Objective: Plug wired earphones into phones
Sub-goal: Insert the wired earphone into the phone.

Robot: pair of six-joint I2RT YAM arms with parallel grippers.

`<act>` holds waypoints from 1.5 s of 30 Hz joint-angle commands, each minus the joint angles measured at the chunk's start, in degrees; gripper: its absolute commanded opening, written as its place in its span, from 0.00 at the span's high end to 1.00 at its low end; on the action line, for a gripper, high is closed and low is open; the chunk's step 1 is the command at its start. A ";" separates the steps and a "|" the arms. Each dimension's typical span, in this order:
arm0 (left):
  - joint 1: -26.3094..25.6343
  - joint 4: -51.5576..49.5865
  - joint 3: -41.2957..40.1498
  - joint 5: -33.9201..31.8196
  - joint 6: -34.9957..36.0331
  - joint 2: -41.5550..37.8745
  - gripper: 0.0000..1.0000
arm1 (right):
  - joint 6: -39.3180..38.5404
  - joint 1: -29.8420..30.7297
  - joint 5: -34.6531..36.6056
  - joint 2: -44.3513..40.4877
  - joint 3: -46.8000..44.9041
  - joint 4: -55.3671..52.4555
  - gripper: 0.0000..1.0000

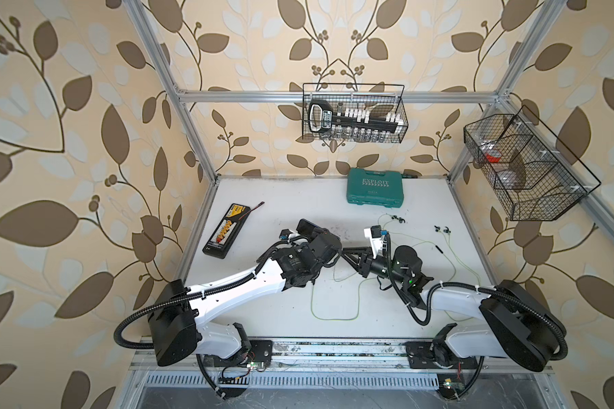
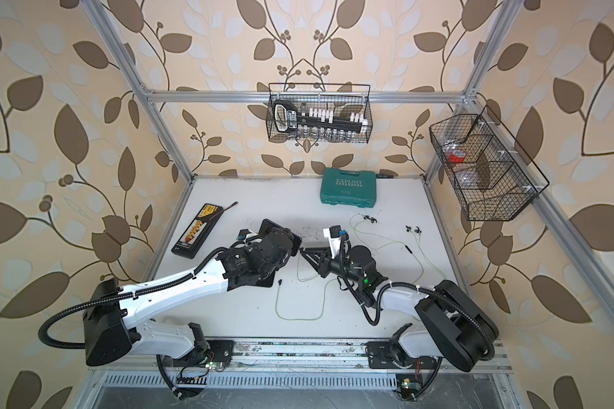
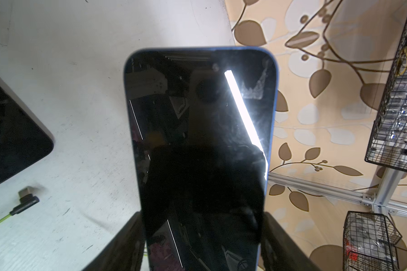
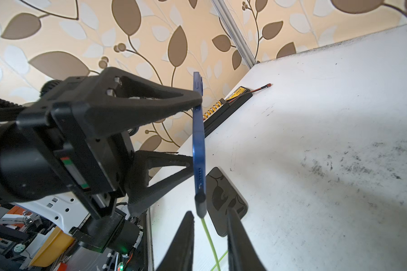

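My left gripper (image 3: pixel 202 246) is shut on a glossy phone with a blue rim (image 3: pixel 197 140), gripping its long sides and holding it off the table; it shows in both top views (image 1: pixel 307 228) (image 2: pixel 268 226). In the right wrist view this phone (image 4: pixel 199 140) stands edge-on, and a black plug (image 4: pixel 200 204) with a yellow-green cable (image 4: pixel 209 237) sits against its end edge. My right gripper (image 4: pixel 210 211) is open; its fingers (image 4: pixel 186 234) flank the cable without touching it. A second phone (image 4: pixel 223 199) lies flat on the table, with a loose plug (image 3: pixel 26 199) beside it.
Earbuds (image 1: pixel 502 220) (image 1: pixel 442 229) and looping cable (image 1: pixel 334 318) lie across the white table's right half. A teal tool case (image 1: pixel 374 191) stands at the back and a long black case (image 1: pixel 226 230) lies at the left. Wire baskets (image 1: pixel 355 113) (image 1: pixel 525 166) hang on the frame.
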 commanded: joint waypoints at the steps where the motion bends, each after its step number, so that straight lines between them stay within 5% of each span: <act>1: 0.27 2.32 2.92 -1.05 1.21 -0.16 0.42 | 0.09 -0.12 0.03 0.29 1.62 0.70 0.79; 16: 0.23 3.81 1.97 1.59 0.45 1.17 0.43 | 0.35 0.01 -0.01 1.16 2.45 -0.29 0.96; 34: -1.67 8.65 1.30 11.61 -6.72 2.41 0.43 | 0.38 0.95 1.53 2.49 3.11 -0.81 1.00; 43: -3.81 4.47 4.58 7.49 -3.67 3.42 0.43 | -1.23 0.97 2.92 0.98 3.16 -3.05 1.00; 45: -3.65 2.62 4.28 3.44 -3.58 3.30 0.42 | -1.72 0.94 3.62 0.03 2.79 -3.30 0.93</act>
